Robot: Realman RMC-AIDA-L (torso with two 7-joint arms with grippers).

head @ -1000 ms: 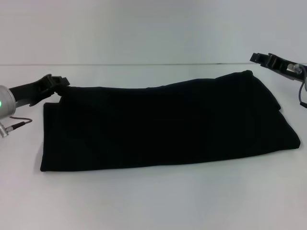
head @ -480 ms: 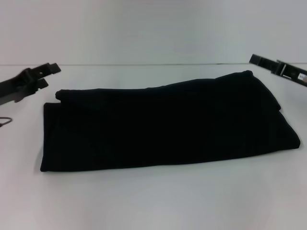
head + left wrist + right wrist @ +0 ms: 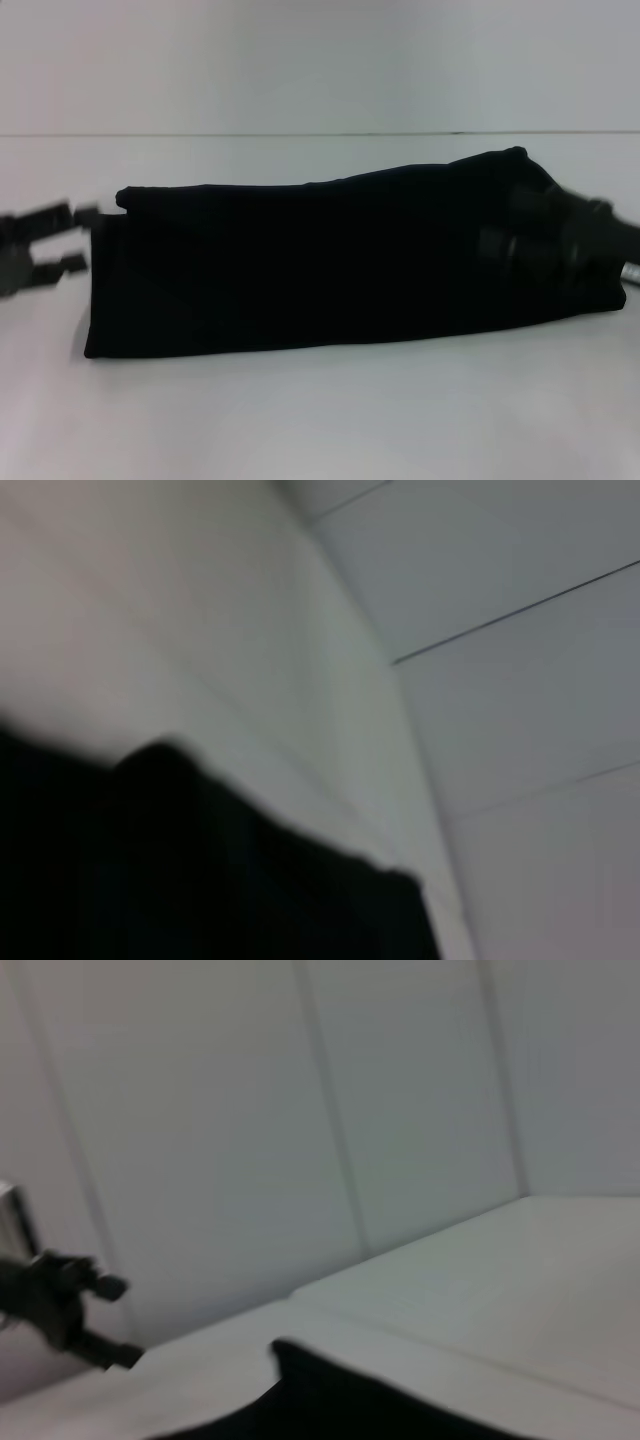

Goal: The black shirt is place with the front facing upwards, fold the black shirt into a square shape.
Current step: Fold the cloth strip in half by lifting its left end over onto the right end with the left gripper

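Observation:
The black shirt point(image 3: 330, 260) lies folded into a long black band across the white table, its right end raised a little toward the back. My left gripper point(image 3: 78, 238) hovers just off the shirt's left edge, blurred, fingers spread and holding nothing. My right gripper point(image 3: 545, 235) is a dark blur over the shirt's right end. The left wrist view shows a corner of the black shirt point(image 3: 200, 880) on the table. In the right wrist view an edge of the black shirt point(image 3: 350, 1405) shows, with the left gripper point(image 3: 110, 1320) open far off.
The white table point(image 3: 320, 420) has bare room in front of the shirt and behind it. A pale panelled wall point(image 3: 320, 60) rises behind the table's back edge.
The left gripper has moved from the back left to the shirt's left edge. The right gripper has swung from the back right corner to above the shirt's right end. The shirt has not moved.

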